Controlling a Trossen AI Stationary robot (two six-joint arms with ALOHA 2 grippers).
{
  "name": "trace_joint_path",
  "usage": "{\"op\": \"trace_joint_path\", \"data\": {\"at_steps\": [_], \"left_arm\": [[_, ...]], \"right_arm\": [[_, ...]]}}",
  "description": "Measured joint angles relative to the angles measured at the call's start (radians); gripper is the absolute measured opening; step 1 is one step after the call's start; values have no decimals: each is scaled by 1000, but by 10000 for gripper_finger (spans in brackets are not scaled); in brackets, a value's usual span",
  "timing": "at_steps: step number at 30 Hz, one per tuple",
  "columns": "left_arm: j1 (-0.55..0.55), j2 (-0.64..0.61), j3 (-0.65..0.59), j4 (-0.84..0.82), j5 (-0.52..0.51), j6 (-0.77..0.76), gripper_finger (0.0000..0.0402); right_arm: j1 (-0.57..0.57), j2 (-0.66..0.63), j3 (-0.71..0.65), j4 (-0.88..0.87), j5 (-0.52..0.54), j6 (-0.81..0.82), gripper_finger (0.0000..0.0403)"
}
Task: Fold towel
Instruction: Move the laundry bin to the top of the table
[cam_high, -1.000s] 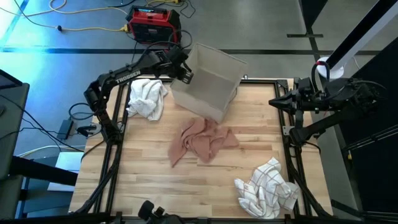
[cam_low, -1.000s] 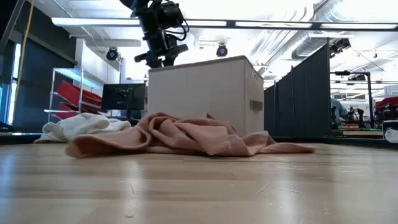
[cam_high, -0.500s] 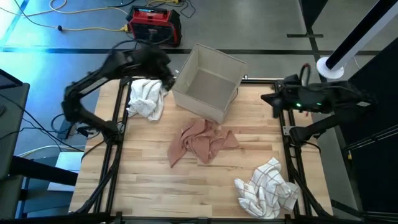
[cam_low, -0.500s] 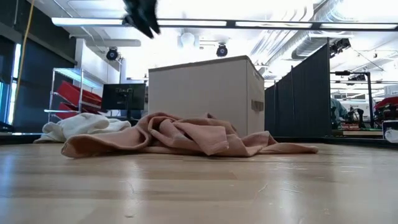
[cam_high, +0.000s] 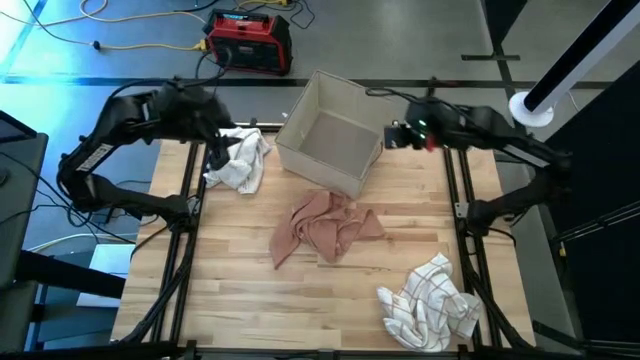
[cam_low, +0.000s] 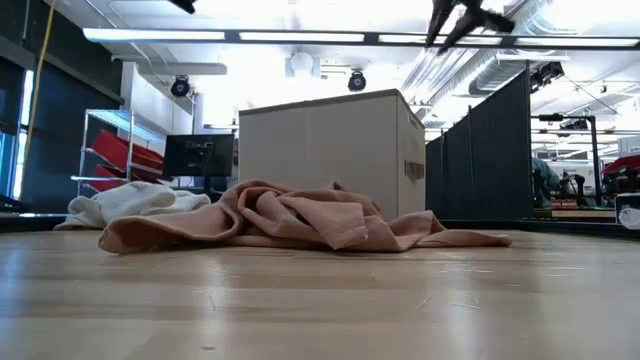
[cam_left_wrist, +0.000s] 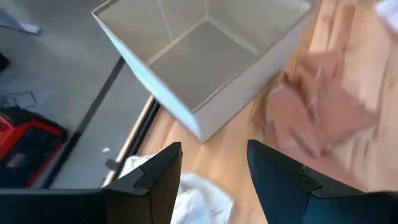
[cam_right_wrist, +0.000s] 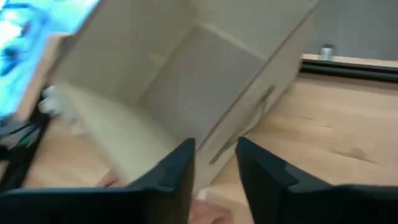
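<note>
The pink towel (cam_high: 325, 225) lies crumpled in a heap on the wooden table's middle; it also shows in the low view (cam_low: 290, 218) and the left wrist view (cam_left_wrist: 317, 106). My left gripper (cam_high: 213, 150) hangs open in the air at the far left, over the edge of a white towel (cam_high: 238, 160); its fingers (cam_left_wrist: 214, 168) hold nothing. My right gripper (cam_high: 390, 137) hovers open beside the right side of the beige box (cam_high: 330, 135), high above the table (cam_low: 465, 20), with nothing between its fingers (cam_right_wrist: 214, 168).
The open beige box (cam_low: 325, 155) stands at the table's far middle, just behind the pink towel. A white checked towel (cam_high: 430, 300) lies crumpled at the near right corner. Bare wood (cam_high: 220, 290) lies near and left of the pink towel.
My left gripper has drawn away from the box's far left corner toward the table's left edge and risen out of the low view. My right gripper has swung in from the table's right edge toward the box. The towels and the box have stayed put.
</note>
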Motion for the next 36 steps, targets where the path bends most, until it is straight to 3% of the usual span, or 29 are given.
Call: {"op": "trace_joint_path", "data": {"at_steps": [7,15,21,27,33,36], "left_arm": [[0,-2,-59,-79,33,50,175],[1,-33,-252,-45,18,72,175],[2,-74,-362,17,18,53,174],[0,-104,-430,98,23,-44,174],[-7,-116,-516,289,53,-191,174],[-9,-120,-567,393,43,-218,174]], "right_arm": [[-106,152,0,55,-108,19,192],[-148,284,1,19,-100,63,189],[-185,350,0,13,-51,-1,146],[-184,344,0,88,9,-159,15],[-195,332,0,151,-6,-376,2],[-216,337,0,174,0,-388,1]]}}
